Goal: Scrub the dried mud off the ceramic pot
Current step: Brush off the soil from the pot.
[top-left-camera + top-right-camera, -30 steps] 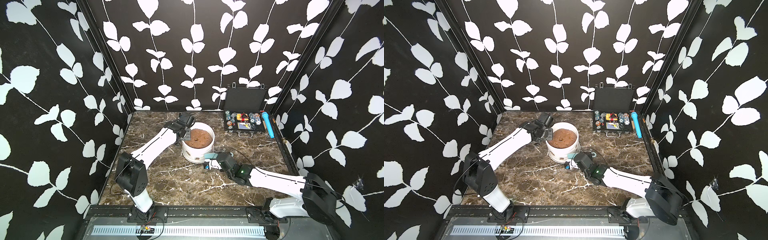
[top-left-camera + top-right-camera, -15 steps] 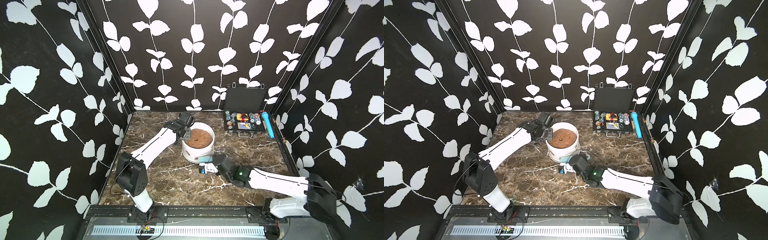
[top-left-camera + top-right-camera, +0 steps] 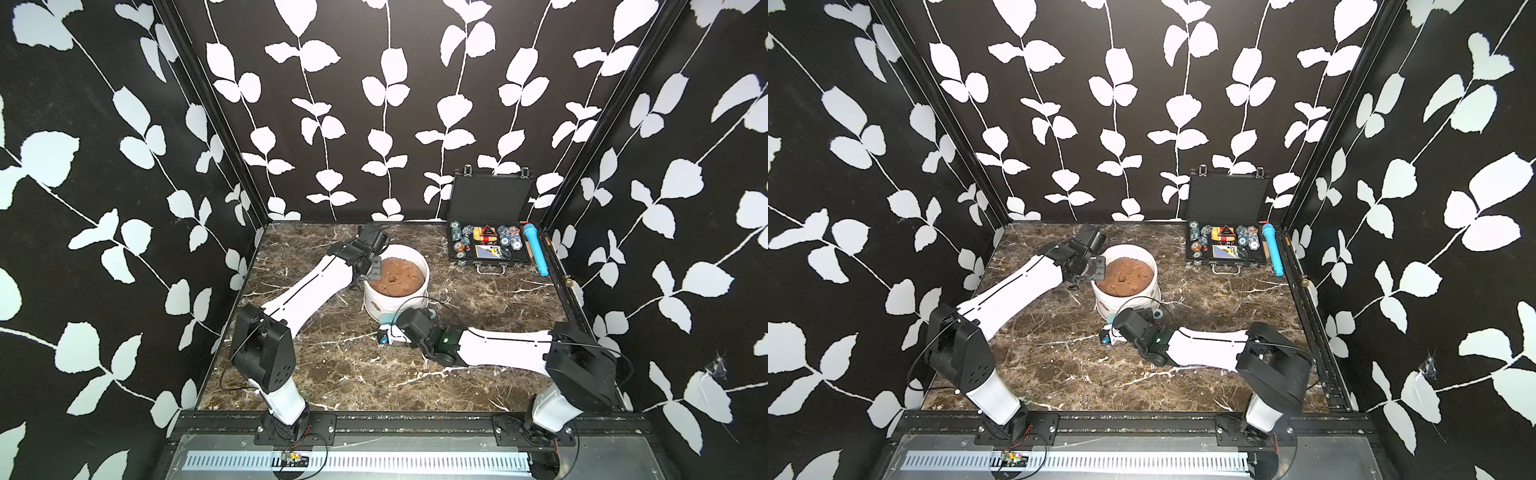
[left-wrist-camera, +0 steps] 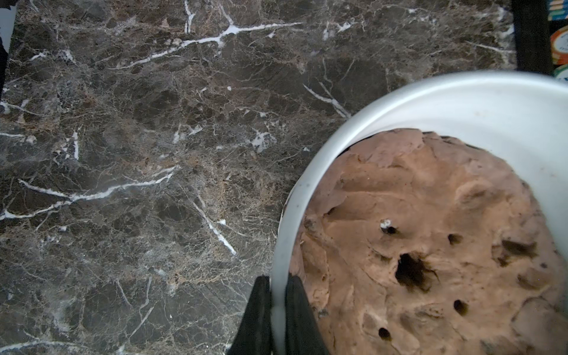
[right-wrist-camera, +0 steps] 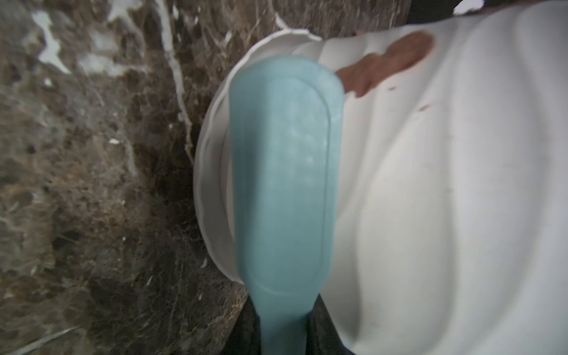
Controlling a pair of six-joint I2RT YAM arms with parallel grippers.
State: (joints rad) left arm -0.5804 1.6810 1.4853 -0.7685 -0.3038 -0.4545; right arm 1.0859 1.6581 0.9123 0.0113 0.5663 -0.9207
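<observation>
White pot (image 3: pixel 382 303) stands upright mid-table (image 3: pixel 332 374), full of brown soil (image 3: pixel 397 276). The left gripper (image 4: pixel 278 284) is clamped tight on its rim, one finger outside the wall and one inside. Right gripper (image 5: pixel 282 342) is closed narrow on the handle of a light blue brush (image 5: pixel 285 172) (fingers barely in view, just dark blurs), with the brush head flat against the ribbed outer wall low by the base. A reddish-brown mud blotch (image 5: pixel 396 58) sits on that wall at the brush tip, touching or just beside, can't tell.
</observation>
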